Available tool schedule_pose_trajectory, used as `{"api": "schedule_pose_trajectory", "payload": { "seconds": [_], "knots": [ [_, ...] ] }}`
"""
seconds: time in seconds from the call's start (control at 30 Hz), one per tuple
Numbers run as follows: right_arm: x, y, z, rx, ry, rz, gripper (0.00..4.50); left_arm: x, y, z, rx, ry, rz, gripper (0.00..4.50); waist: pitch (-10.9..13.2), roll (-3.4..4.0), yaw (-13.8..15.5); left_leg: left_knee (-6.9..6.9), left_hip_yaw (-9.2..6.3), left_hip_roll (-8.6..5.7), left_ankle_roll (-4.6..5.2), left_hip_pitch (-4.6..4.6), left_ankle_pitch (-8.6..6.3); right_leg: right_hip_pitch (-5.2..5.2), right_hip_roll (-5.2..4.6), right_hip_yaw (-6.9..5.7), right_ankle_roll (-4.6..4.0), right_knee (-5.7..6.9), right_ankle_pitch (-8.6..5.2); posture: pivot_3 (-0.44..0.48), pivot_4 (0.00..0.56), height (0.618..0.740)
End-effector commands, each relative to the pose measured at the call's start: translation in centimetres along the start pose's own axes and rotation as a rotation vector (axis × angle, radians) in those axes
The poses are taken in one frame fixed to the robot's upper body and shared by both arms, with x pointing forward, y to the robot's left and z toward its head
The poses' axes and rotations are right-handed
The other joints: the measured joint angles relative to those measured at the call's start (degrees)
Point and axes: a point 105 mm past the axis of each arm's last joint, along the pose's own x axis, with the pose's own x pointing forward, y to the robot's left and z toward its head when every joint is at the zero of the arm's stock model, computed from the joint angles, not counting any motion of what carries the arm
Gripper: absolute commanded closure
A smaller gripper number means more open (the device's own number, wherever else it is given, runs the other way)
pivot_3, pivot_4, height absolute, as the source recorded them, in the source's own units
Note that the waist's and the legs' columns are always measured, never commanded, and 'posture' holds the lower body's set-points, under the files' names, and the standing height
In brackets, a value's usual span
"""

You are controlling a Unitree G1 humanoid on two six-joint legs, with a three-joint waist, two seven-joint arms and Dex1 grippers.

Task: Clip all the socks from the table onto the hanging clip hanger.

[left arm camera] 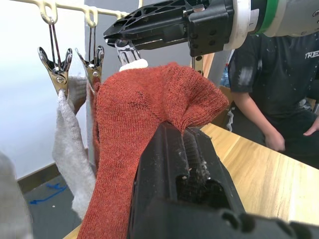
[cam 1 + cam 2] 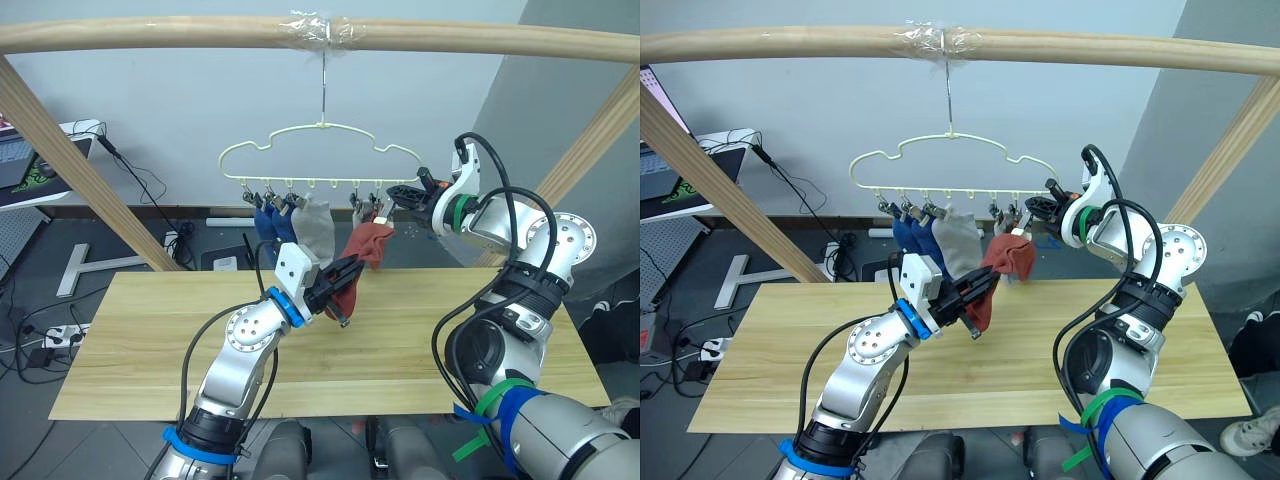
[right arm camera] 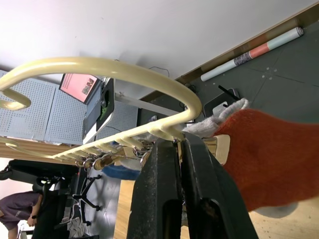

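Observation:
The pale yellow-green clip hanger (image 2: 321, 125) hangs by its hook from the top pole. Two blue socks (image 2: 272, 222) and a light grey sock (image 2: 318, 230) dangle from its clips. My left gripper (image 2: 345, 272) is shut on a rust-red sock (image 2: 368, 245), holding it up over the table (image 2: 150, 340) with its upper edge at the hanger's right end. There my right gripper (image 2: 400, 195) is shut on a clip (image 1: 127, 50) just above the sock (image 1: 144, 109). In the right wrist view the hanger's wire (image 3: 99, 64) curves over my right gripper (image 3: 180, 144), with the red sock (image 3: 279, 154) beside it.
A round wooden pole frame (image 2: 150, 35) spans the top, with slanted legs (image 2: 70, 160) on both sides. A person in a dark T-shirt (image 1: 279, 99) sits beyond the table's right edge. A side desk with a laptop (image 2: 30, 165) and floor cables lie at the left.

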Motion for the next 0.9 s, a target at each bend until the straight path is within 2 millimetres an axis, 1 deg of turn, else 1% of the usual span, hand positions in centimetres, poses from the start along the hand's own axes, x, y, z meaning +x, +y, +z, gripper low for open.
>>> {"api": "schedule_pose_trajectory", "payload": {
  "seconds": [0.03, 0.23, 0.6, 0.73, 0.87, 0.9],
  "knots": [
    [-0.3, 1.0, 0.7, -0.023, -0.027, 0.025, 4.50, 0.2, -0.4, 1.0, 0.014, -0.049, -0.017, 4.47, 0.00, 0.00, -0.02, 0.00, 0.00, 0.00, 0.00, 0.00, 0.00, 0.00, 0.00, 0.00, 0.00, 0.00, 0.00, -0.026, 0.178, 0.740],
    [-0.3, 1.1, 0.7, -0.019, -0.028, 0.028, 4.50, 0.2, 0.0, 0.9, 0.013, -0.049, -0.001, 4.47, 0.00, 0.00, -0.02, 0.00, 0.00, 0.00, 0.00, 0.00, 0.00, 0.00, 0.01, 0.00, 0.00, 0.00, 0.00, -0.026, 0.181, 0.740],
    [-0.4, 1.5, 0.5, -0.016, -0.024, 0.039, 4.50, 1.2, 0.6, 0.8, 0.014, -0.062, 0.021, 4.47, 0.00, 0.00, -0.05, 0.01, 0.00, 0.00, 0.00, -0.02, 0.00, -0.01, 0.02, 0.00, 0.00, 0.01, 0.00, -0.031, 0.180, 0.740],
    [-0.4, 1.5, 0.3, -0.012, -0.023, 0.037, 4.50, 2.0, 1.1, 1.4, 0.026, -0.087, 0.024, 4.47, 0.00, 0.00, -0.08, 0.01, -0.01, 0.00, 0.00, -0.02, 0.00, -0.01, 0.02, -0.01, 0.00, 0.01, 0.00, -0.038, 0.179, 0.740],
    [-0.5, 1.7, 0.5, -0.017, -0.030, 0.052, 4.50, 2.2, 1.0, 1.4, 0.031, -0.091, 0.015, 4.47, 0.00, 0.00, -0.11, 0.03, 0.00, 0.00, 0.00, -0.03, 0.00, -0.01, 0.05, 0.01, 0.00, 0.02, 0.01, -0.038, 0.180, 0.740],
    [-0.6, 1.9, 0.5, -0.018, -0.033, 0.061, 4.25, 2.2, 1.0, 1.4, 0.032, -0.091, 0.014, 4.49, 0.00, 0.00, -0.11, 0.03, 0.01, 0.00, 0.00, -0.04, 0.00, -0.01, 0.05, 0.01, 0.00, 0.02, 0.01, -0.040, 0.178, 0.740]
  ]
}}
